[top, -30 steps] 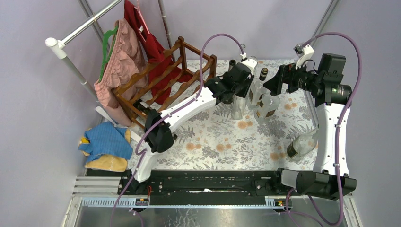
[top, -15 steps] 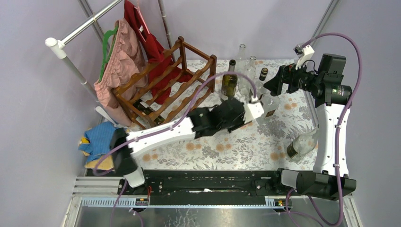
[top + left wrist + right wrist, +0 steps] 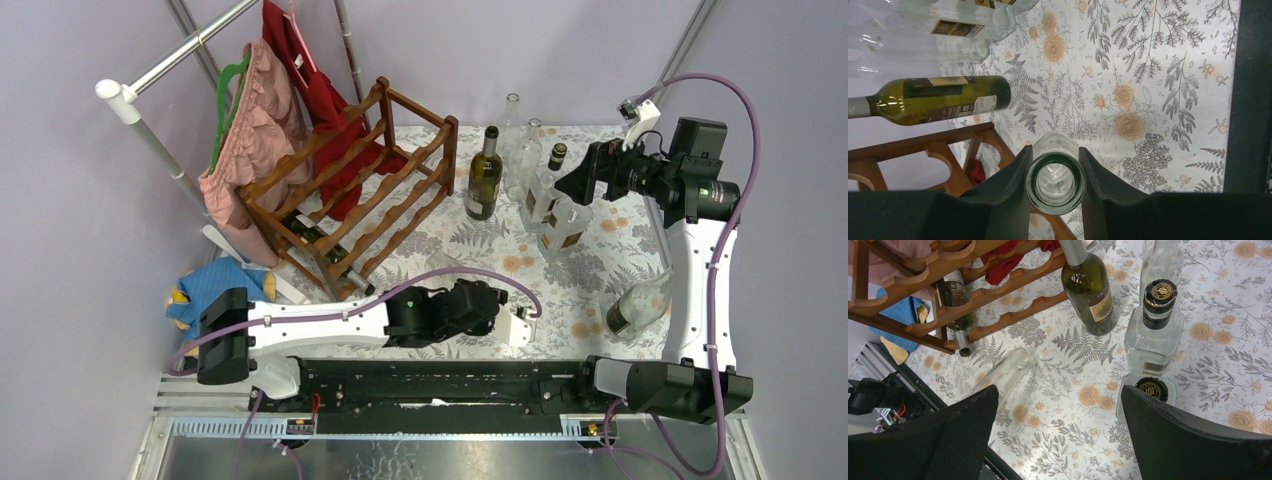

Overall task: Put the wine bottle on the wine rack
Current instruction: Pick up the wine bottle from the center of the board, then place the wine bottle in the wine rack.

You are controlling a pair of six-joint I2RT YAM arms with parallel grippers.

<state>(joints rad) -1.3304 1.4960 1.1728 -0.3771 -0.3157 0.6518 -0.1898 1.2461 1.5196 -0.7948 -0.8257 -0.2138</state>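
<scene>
A clear glass wine bottle (image 3: 1056, 182) has its neck clamped between my left gripper's (image 3: 1055, 150) fingers, and I look straight down its open mouth. The right wrist view shows its body (image 3: 1003, 371) slanting low over the near part of the table. The dark wooden wine rack (image 3: 350, 190) stands at the back left, and its scalloped rails (image 3: 948, 155) lie just beyond the held bottle. My left gripper (image 3: 465, 298) is low near the front edge. My right gripper (image 3: 585, 180) hangs open and empty over the square bottles.
A green wine bottle (image 3: 484, 175) stands right of the rack. Square clear bottles with black caps (image 3: 548, 205) cluster at the back. A dark bottle (image 3: 955, 305) lies in the rack's bottom tier. Another clear bottle (image 3: 640, 305) stands at the right edge. Clothes (image 3: 255, 130) hang behind the rack.
My left arm has swung from the bottles at the back down to the near edge, carrying the clear bottle. The green bottle is now uncovered. The right arm has not moved.
</scene>
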